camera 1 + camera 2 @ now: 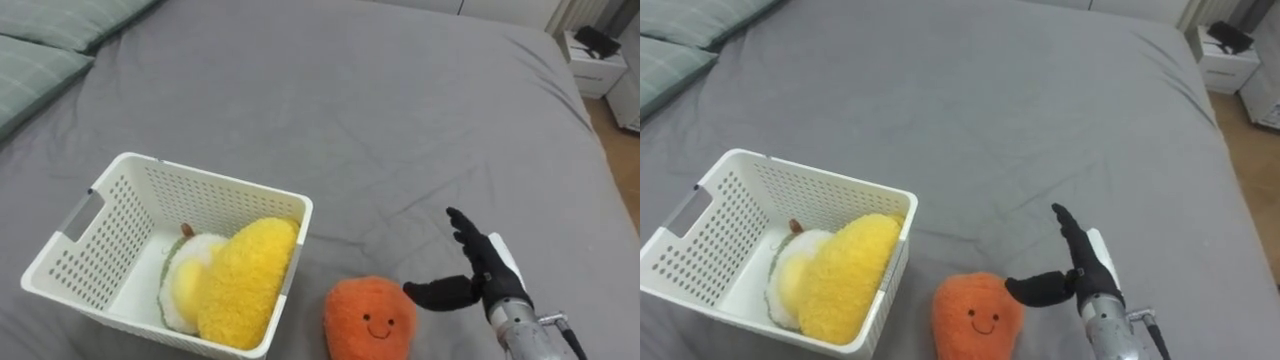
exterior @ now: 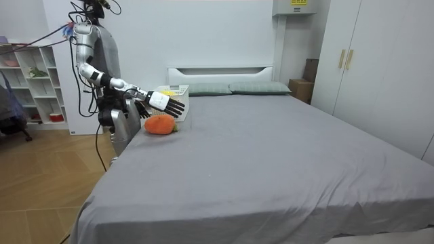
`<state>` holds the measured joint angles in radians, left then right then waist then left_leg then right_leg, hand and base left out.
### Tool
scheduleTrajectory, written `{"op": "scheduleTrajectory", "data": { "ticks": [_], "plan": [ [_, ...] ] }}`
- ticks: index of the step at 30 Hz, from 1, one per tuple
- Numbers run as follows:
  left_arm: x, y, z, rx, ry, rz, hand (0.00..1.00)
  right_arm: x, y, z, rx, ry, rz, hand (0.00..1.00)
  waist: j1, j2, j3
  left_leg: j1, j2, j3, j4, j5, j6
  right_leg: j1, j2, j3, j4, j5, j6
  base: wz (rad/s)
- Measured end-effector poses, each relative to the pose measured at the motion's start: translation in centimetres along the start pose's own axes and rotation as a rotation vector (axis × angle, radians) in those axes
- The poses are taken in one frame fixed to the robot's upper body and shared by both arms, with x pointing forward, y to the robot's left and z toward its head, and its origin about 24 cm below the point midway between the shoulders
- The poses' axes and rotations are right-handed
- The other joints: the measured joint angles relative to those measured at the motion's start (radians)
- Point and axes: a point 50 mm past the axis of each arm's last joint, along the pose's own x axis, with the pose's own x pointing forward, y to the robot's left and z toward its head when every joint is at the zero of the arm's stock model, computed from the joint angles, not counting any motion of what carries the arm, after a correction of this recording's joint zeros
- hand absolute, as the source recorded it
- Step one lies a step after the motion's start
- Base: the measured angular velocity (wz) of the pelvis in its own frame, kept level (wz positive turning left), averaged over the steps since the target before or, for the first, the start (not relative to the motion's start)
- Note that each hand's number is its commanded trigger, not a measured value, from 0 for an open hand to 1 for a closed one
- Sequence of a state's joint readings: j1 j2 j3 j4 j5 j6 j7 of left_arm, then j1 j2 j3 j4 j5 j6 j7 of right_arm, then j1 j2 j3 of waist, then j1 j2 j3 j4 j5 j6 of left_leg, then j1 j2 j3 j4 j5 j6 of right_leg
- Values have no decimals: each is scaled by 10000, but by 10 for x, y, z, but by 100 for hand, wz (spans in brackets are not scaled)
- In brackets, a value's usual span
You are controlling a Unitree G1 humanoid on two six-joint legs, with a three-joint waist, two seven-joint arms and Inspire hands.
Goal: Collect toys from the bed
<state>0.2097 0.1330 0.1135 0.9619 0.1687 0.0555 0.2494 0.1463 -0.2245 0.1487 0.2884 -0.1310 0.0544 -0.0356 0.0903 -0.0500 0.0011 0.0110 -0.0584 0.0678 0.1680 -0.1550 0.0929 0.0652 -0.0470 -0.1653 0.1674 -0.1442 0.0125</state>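
Your right hand [image 1: 482, 272] is spread, thumb out, just beside the orange plush [image 1: 370, 318] at the near edge of the bed [image 1: 380, 110]. The white basket [image 1: 120, 215] holds a yellow plush [image 1: 245, 280].

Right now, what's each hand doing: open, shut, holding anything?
Right hand: open, fingers spread, holding nothing, beside the orange plush toy.
Left hand: open, holding nothing.

You lose the bottom of the orange toy [image 1: 370, 318] at the lower edge — and in the basket [image 1: 200, 205] the yellow toy [image 1: 245, 280] covers part of the white toy [image 1: 185, 275].
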Motion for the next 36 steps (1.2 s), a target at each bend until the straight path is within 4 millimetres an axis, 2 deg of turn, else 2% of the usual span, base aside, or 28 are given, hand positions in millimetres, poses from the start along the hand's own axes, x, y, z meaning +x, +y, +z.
{"op": "scheduleTrajectory", "data": {
  "ticks": [5, 10, 13, 24, 33, 34, 35, 36],
  "plan": [
    [0, 0, 5, -62, -211, 6, 0, 0, 17, -5, -676, 210, 736, 0, 0, 3, 2, -118, 0, -6, 6, -5, 7, -140, -8, -35, 14, 1, 3, 0],
    [0, -5, 9, -12, -448, -330, 0, -2, 31, -24, -1416, 997, 1455, 0, 74, -11, -8, -225, -21, -118, 41, -13, 20, -176, -21, -160, 8, 2, 7, 7],
    [-1, -6, 9, -58, -447, -410, 0, -3, 37, -28, -1543, 1248, 1759, 0, 82, -36, -21, -344, -33, -251, 99, -15, 18, -213, -23, -296, 3, 1, 7, 13],
    [-1, -5, 6, -170, -305, -372, 0, -5, 50, -37, -1446, 1728, 2670, 0, 546, -199, 48, -437, -68, -532, 275, -53, 10, -133, -42, -588, -6, 2, 7, 8],
    [-2, -5, -2, -107, -44, -300, 0, -4, 50, -45, -1393, 2121, 2764, 0, 570, -187, 56, -511, -78, -632, 398, -107, 4, -100, -36, -658, -2, 2, 7, 2],
    [-2, -5, -4, -86, 26, -294, 0, -4, 50, -47, -1385, 2204, 2753, 33, 570, -187, 56, -515, -78, -646, 398, -109, 2, -100, -35, -672, -2, 2, 6, 0],
    [-2, -5, -5, -71, 44, -294, 0, -4, 50, -48, -1357, 2261, 2753, 77, 565, -182, 60, -521, -79, -666, 398, -110, 1, -99, -36, -697, -2, 2, 7, 8],
    [-3, -5, -6, -57, 83, -300, 0, -4, 49, -50, -1322, 2371, 2738, 99, 555, -179, 62, -535, -89, -719, 399, -110, -2, -96, -40, -731, -2, 2, 6, 8]
  ]
}}
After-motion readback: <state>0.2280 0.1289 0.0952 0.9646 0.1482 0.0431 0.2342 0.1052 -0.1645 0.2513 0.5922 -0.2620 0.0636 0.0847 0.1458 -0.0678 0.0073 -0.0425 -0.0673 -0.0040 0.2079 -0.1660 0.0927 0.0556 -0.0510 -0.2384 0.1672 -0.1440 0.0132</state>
